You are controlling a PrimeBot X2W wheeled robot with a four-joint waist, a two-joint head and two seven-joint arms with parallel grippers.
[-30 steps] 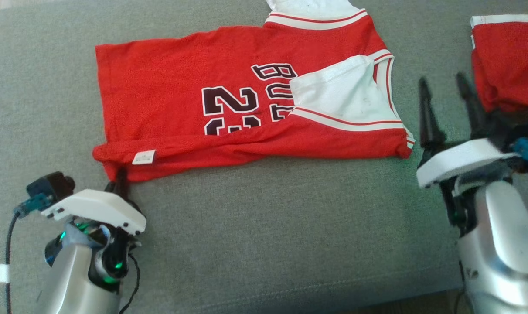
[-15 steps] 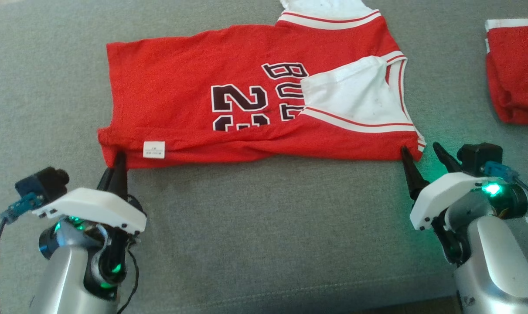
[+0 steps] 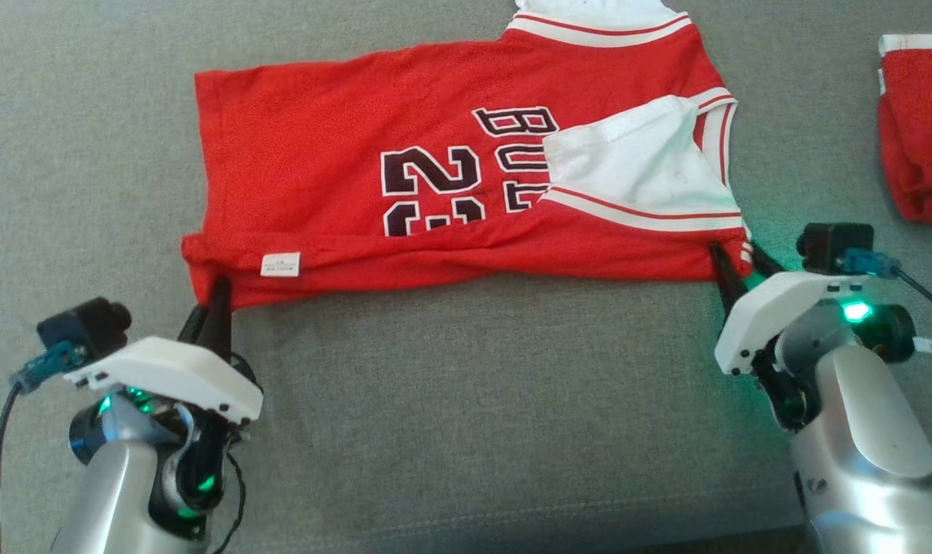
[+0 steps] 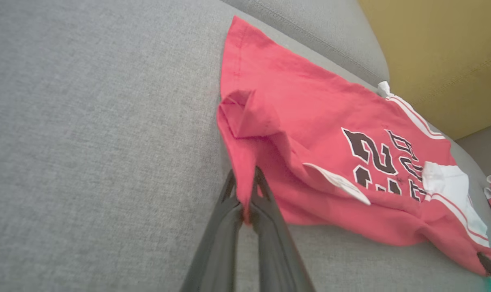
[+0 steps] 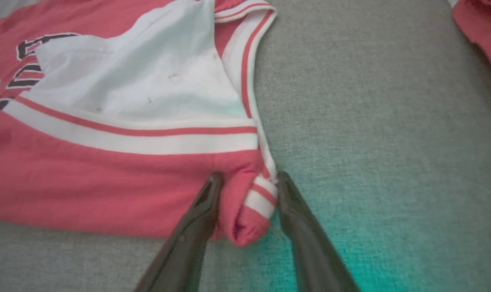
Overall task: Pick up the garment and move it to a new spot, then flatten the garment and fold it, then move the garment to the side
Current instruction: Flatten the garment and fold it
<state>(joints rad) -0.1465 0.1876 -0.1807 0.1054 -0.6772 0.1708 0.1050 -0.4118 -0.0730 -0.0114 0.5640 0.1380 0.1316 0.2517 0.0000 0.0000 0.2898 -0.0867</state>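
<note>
Across the grey woven sofa cushion (image 3: 473, 400), a red basketball jersey with white trim and dark "23" numerals (image 3: 435, 177) lies spread nearly flat, filling the far middle of the head view. Its long axis runs from the robot's left to its right: the straight hem is at the left and the white-banded shoulder and neck end is at the right. The numerals and lettering lie on their side, with their tops toward the right. A white sleeve lies folded over the jersey's front near the right end. The jersey's near long edge is turned over on itself into a thick band.

A second red cloth piece with a white edge (image 3: 916, 154) lies on the same cushion, at the far right and well apart from the jersey. Nothing lies between it and the jersey but bare cushion.

The left tool (image 3: 218, 296) is at the jersey's near left corner. In the left wrist view its fingers are pressed together, with a tuck of red hem clamped between them (image 4: 245, 190). The right tool (image 3: 735, 258) is at the near right corner. In the right wrist view its fingers stand apart, one on each side of the bunched, striped corner (image 5: 249, 178), and both touch the cloth. They are still closing and are not pinching it yet. A green glow falls on the cushion beside that tool.

A small white label (image 3: 279, 264) sits on the turned-over band, just right of the left tool.
</note>
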